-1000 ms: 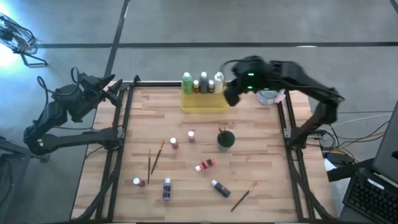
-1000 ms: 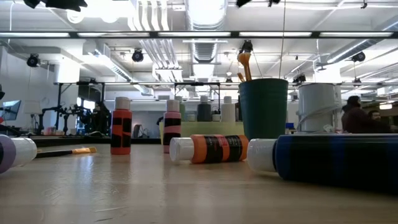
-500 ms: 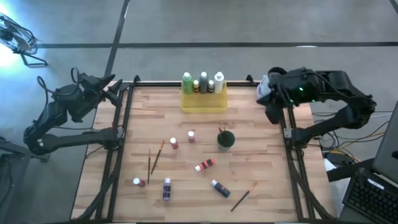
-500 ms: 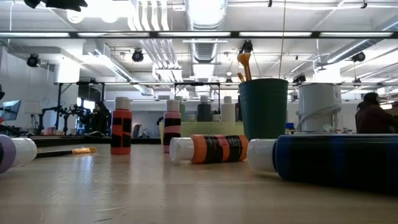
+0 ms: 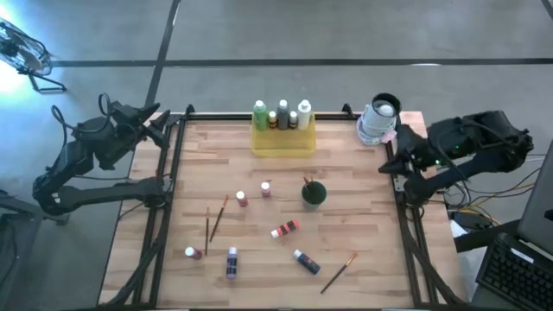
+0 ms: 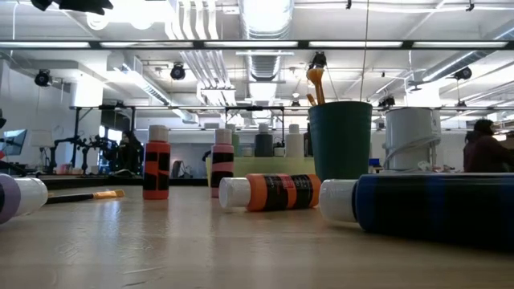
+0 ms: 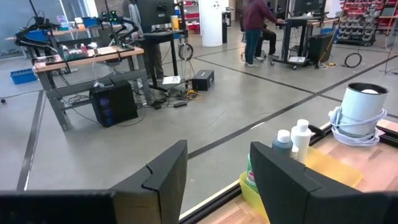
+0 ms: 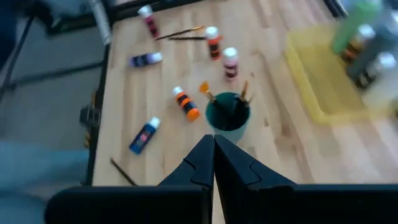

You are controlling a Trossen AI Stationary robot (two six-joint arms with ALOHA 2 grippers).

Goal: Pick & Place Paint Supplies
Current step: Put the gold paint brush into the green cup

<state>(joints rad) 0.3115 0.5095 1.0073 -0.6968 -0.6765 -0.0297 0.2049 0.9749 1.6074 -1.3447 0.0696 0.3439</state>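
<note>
Paint bottles [image 5: 282,230] lie scattered on wooden tabletop [image 5: 363,216] around green cup [image 5: 314,193]; left pincer [image 5: 161,126] parted and empty, right pincer [image 5: 399,161] closed and empty; workshop beyond.

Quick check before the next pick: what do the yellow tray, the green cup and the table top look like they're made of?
Yellow tray: probably plastic, translucent; the wood shows faintly through its floor.
Green cup: likely plastic, opaque with a smooth, dull finish; ceramic cannot be ruled out.
Table top: wood, butcher-block style, with visible strips and grain and a light satin sheen in the low view.
</note>
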